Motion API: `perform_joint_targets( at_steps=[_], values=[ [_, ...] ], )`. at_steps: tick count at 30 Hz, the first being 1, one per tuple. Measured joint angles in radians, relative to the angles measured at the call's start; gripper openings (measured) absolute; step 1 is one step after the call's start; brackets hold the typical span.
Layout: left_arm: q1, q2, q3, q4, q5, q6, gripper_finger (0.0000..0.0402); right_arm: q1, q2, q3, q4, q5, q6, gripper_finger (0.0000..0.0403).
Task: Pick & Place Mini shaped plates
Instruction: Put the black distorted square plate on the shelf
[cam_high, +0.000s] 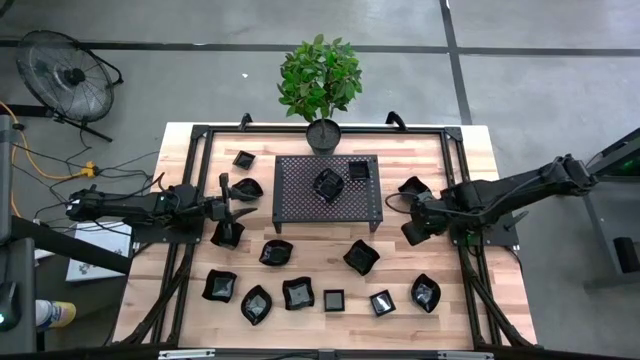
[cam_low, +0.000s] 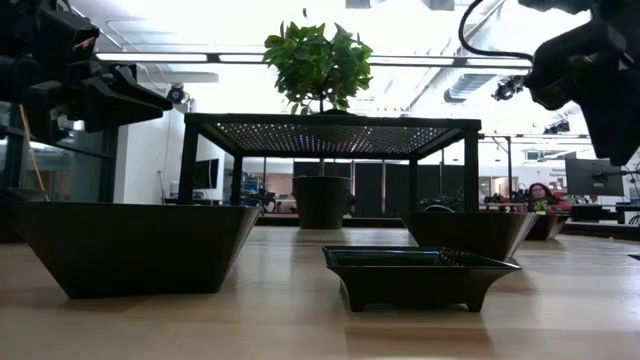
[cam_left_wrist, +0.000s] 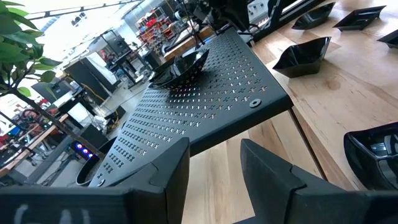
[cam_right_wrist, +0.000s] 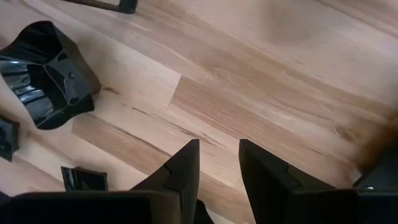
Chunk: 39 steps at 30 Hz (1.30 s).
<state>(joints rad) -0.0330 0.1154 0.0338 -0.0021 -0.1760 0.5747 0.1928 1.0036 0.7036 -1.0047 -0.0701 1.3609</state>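
Observation:
Several mini shaped plates, small glossy black dishes, lie on the wooden table; one wavy plate (cam_high: 361, 256) (cam_right_wrist: 46, 74) rests near the middle. Two more plates (cam_high: 328, 184) (cam_high: 359, 171) sit on top of the black perforated rack (cam_high: 300, 205) (cam_left_wrist: 211, 99). My left gripper (cam_high: 240, 209) (cam_left_wrist: 214, 163) hovers level at the rack's left end, open, with nothing between its fingers. My right gripper (cam_high: 411, 232) (cam_right_wrist: 219, 163) points down over bare wood to the right of the rack, open and empty. The wavy plate lies off to its side.
A potted plant (cam_high: 322, 132) stands behind the rack at the far edge. Plates (cam_high: 247, 188) (cam_high: 228, 234) lie close to my left gripper, and another (cam_high: 414, 187) lies beside the right arm. A row of plates (cam_high: 334, 299) fills the near side. A black frame (cam_high: 455, 135) borders the table.

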Motion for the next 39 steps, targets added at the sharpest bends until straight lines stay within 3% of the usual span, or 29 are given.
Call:
perform_joint_targets(
  at_steps=[9,29,39],
  values=[
    [0.0,0.0,0.0,0.0,0.0,0.0,0.014,-0.05,0.026,0.0,0.011,-0.011,-0.038,0.0108],
    [0.0,0.0,0.0,0.0,0.0,0.0,0.014,-0.206,0.033,0.002,0.025,-0.011,-0.335,0.0108],
    [0.0,0.0,0.0,0.0,0.0,0.0,0.014,-0.261,0.078,0.002,0.011,-0.013,-0.242,0.0108]
  ],
)
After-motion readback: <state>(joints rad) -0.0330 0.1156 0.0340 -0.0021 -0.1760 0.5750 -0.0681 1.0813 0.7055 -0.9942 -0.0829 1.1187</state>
